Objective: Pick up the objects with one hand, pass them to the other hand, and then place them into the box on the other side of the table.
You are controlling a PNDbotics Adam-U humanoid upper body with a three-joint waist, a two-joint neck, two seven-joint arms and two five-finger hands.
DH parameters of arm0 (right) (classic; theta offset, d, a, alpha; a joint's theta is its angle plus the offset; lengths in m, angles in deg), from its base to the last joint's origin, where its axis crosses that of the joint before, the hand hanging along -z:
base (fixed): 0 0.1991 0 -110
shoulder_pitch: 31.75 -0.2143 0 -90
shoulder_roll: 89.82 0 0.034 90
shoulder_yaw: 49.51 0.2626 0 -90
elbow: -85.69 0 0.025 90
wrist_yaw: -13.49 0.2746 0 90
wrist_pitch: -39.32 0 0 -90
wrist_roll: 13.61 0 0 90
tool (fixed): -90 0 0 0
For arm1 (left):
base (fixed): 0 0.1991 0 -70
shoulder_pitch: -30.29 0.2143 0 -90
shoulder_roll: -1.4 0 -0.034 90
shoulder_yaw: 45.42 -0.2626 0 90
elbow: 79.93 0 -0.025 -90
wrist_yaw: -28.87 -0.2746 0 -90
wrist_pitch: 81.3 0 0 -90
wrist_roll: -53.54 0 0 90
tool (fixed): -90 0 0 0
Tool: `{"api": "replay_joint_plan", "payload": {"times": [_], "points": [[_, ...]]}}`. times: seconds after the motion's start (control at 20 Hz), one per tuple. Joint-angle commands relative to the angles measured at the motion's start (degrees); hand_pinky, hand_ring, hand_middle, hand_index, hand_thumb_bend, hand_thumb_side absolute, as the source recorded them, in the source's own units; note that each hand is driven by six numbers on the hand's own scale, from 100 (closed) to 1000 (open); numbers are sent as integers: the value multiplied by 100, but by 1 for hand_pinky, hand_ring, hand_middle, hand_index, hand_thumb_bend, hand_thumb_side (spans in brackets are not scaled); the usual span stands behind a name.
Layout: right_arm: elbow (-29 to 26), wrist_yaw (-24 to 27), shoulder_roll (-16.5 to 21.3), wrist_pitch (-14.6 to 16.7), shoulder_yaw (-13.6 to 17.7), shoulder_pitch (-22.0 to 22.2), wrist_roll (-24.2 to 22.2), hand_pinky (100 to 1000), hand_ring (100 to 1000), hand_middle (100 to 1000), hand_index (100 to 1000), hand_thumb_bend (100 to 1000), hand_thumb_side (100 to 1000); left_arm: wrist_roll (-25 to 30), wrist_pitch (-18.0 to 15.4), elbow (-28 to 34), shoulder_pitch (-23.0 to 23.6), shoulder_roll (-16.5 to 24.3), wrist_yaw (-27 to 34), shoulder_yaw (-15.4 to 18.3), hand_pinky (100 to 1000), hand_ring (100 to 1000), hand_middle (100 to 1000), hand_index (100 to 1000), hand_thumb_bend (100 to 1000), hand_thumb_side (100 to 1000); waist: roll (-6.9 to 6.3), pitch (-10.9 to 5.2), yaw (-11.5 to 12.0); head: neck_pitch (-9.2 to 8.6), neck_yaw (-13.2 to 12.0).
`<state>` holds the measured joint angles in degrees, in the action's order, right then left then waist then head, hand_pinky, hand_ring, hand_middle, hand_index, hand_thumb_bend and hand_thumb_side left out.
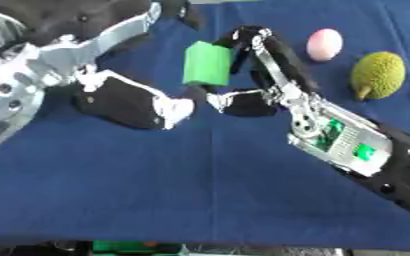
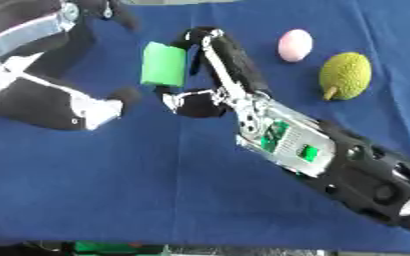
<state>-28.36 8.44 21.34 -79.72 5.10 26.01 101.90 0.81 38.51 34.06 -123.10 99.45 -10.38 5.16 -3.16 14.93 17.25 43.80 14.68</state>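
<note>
Blue cloth (image 1: 200, 190): R hand (image 1: 270, 75) pinches green block (image 1: 207, 63), L hand (image 1: 134, 102) alongside, grip unclear.

The table (image 1: 156, 190) is covered with a dark blue cloth that fills nearly the whole view. Two things lie on it near the far right corner: a pale pink egg-shaped object (image 1: 324, 44) and, just to its right and slightly nearer, a bumpy yellow-green fruit (image 1: 378, 75) with a short stem.
</note>
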Motion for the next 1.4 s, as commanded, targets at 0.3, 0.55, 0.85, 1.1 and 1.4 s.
{"api": "replay_joint_plan", "payload": {"times": [0.3,0.55,0.85,1.1,1.4], "points": [[-55,-118,71,48,-23,-84,-25,100,488,604,501,450,100,199,103,-28,-20,-45,-244,23,908,847,802,869,375,434,20,-88,-16,21,-60],[-55,-188,68,63,-45,-127,-59,100,488,604,501,450,100,239,-69,-267,16,-113,-333,-49,908,852,805,869,394,445,18,-78,-43,28,-95],[-55,-241,56,95,-92,-155,-113,100,489,603,502,450,100,164,-263,-547,47,-208,-464,-89,909,856,809,873,418,428,21,-60,-75,31,-112],[-55,-310,52,141,-136,-176,-192,100,488,603,501,450,100,28,-357,-763,70,-294,-588,-111,907,855,808,873,420,400,25,-52,-97,29,-123],[-55,-300,19,176,-160,-190,-200,100,488,602,500,451,100,-198,-387,-927,84,-387,-659,-118,902,845,801,869,359,371,35,-38,-130,1,-147]]}}
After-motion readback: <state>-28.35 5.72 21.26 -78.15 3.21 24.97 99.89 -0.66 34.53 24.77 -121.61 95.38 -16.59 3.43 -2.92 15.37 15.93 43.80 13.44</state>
